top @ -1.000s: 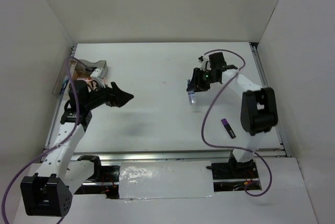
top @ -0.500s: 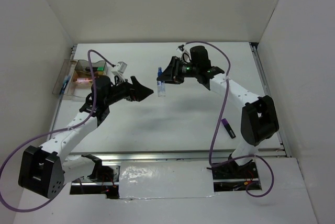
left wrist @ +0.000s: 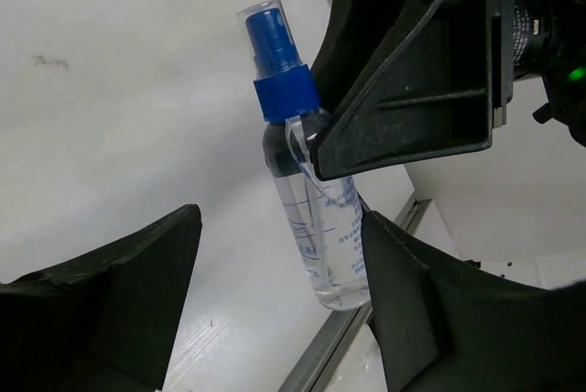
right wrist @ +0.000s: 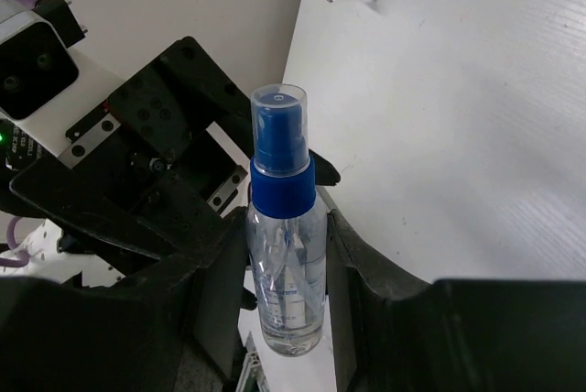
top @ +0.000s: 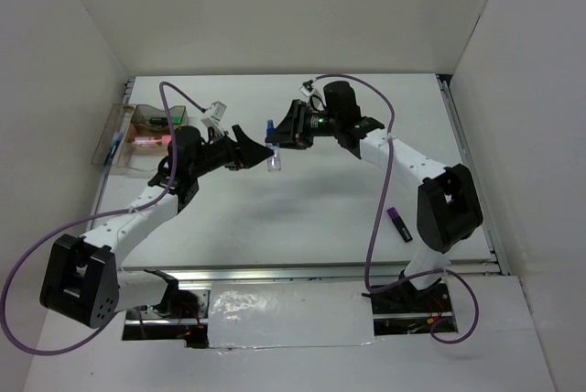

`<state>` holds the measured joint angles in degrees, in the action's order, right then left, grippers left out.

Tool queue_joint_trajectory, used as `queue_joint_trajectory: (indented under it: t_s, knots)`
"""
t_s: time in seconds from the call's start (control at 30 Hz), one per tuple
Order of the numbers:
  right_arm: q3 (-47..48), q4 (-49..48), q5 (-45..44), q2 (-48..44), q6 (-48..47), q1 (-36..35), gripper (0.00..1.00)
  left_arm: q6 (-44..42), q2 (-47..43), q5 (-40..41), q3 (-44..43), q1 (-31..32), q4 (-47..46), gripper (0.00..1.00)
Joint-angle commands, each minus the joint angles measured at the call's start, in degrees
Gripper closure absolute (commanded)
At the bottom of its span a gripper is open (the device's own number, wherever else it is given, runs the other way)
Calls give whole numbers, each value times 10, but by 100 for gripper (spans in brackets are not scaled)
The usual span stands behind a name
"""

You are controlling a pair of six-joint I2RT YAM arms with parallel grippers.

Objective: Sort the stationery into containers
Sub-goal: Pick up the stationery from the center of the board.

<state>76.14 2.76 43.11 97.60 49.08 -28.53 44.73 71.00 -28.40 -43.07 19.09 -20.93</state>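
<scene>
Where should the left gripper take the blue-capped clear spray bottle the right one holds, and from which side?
Take the bare lower half of the blue-capped clear spray bottle: straight round wall, while the right gripper clamps it just under the narrow cap. The open left gripper flanks that part, so closing in from where it stands looks best.

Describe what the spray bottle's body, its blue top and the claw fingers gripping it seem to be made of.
Bottle body: clear glossy plastic, probably; the background shows through and blue print sits on its wall. Blue top: opaque blue plastic under a clear overcap. Fingers of the right claw: matte black, likely hard plastic; no shine or metallic glint.
</scene>
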Motion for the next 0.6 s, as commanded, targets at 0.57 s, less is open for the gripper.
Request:
queue_joint_trajectory:
  t_s: [0.57]
  knots:
    - [38, -71, 28, 22, 29, -16, 100, 36, 14, -62, -21, 3, -62, 55]
